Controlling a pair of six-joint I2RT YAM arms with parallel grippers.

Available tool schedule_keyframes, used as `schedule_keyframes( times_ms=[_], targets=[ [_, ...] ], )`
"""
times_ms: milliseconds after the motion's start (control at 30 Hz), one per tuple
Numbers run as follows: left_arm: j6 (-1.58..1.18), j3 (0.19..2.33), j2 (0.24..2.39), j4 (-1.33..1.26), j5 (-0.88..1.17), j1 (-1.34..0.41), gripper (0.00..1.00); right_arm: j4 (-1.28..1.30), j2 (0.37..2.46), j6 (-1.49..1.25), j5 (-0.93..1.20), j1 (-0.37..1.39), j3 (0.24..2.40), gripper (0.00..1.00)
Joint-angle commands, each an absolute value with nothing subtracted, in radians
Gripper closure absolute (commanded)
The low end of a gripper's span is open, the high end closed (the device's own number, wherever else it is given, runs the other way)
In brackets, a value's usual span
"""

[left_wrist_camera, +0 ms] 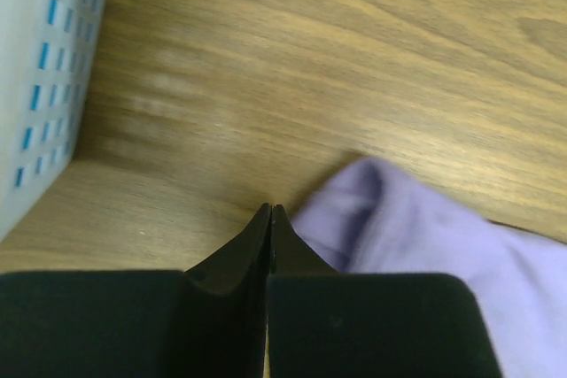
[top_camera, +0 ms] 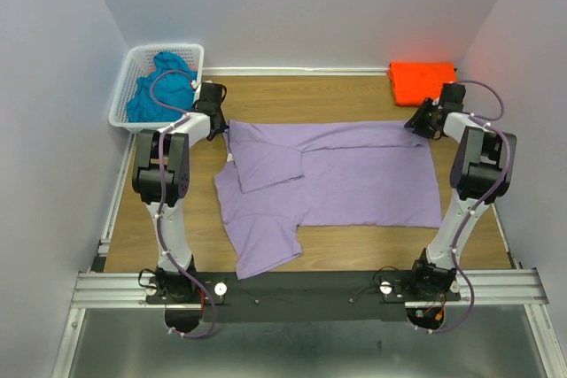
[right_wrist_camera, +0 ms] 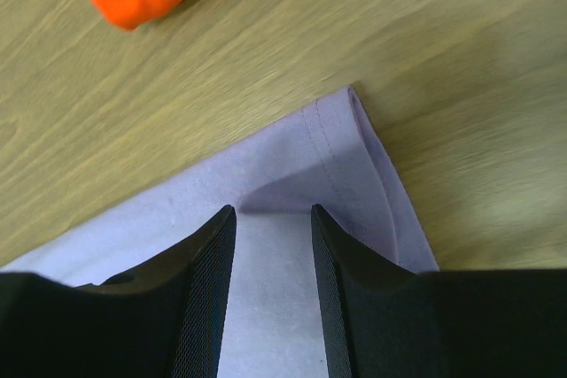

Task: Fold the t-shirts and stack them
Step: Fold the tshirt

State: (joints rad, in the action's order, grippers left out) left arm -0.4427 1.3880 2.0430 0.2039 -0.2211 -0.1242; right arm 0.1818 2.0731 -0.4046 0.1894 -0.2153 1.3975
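Lavender shirt [top_camera: 354, 179] lies flat, long axis L-R: its far-R hem corner sits under right gripper [right_wrist_camera: 272, 210], jaws parted, far-L edge just R of left gripper [left_wrist_camera: 270, 212], closed on nothing.

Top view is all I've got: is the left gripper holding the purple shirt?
Observer: No. The left wrist view shows the left gripper shut on nothing. The purple shirt lies just beside its tips.
Operator: And the right one?
Observer: The right gripper is open. The shirt shows between its fingers, near the hemmed corner.
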Motion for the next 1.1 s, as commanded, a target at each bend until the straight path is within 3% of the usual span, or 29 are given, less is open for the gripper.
schedule_keyframes(
  times_ms=[0,100,267,367,1067],
  targets=[
    [-0.462,1.427,2.086,0.279,-0.29,-0.112,0.97,0.178,2.115,-0.402,0.164,-0.273,1.374,0.53],
    [-0.48,1.418,2.068,0.275,-0.259,-0.112,0.97,0.179,2.109,-0.373,0.196,-0.278,1.382,0.53],
    [-0.483,1.379,1.944,0.161,-0.151,-0.117,0.71,0.181,2.114,-0.353,0.242,-0.276,1.388,0.53],
    [-0.479,1.359,1.899,0.08,-0.051,-0.13,0.66,0.179,2.114,-0.342,0.239,-0.278,1.382,0.53],
    [-0.48,1.488,2.128,0.109,0.104,-0.143,0.61,0.181,2.112,-0.333,0.236,-0.278,1.368,0.52]
  ],
)
